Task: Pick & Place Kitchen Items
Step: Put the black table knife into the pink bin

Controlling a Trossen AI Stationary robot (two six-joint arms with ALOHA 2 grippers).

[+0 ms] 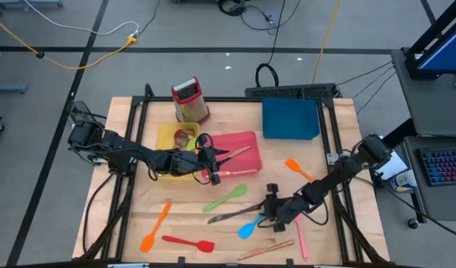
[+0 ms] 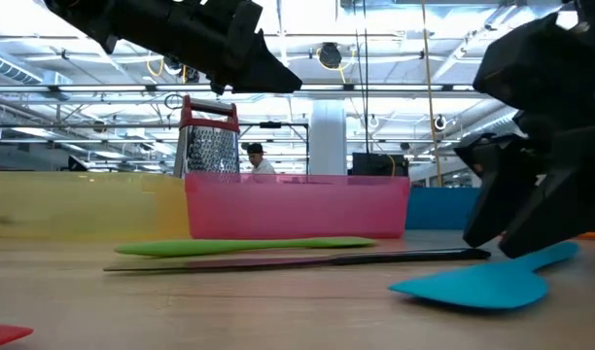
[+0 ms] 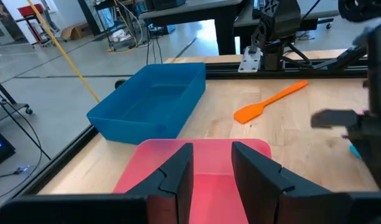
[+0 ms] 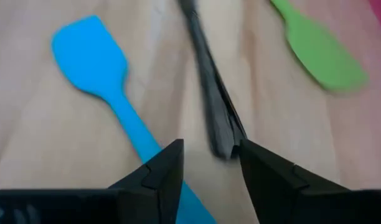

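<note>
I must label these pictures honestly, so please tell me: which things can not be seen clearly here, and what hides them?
- Yellow tray: in the high view the left arm covers most of its contents.
- Dark metal utensil: in the right wrist view blurred, its ends cut off, type unclear.
- Blue spatula: in the low view the right tool hides its handle end.
- Copper-coloured cutlery: in the high view too small to identify.
</note>
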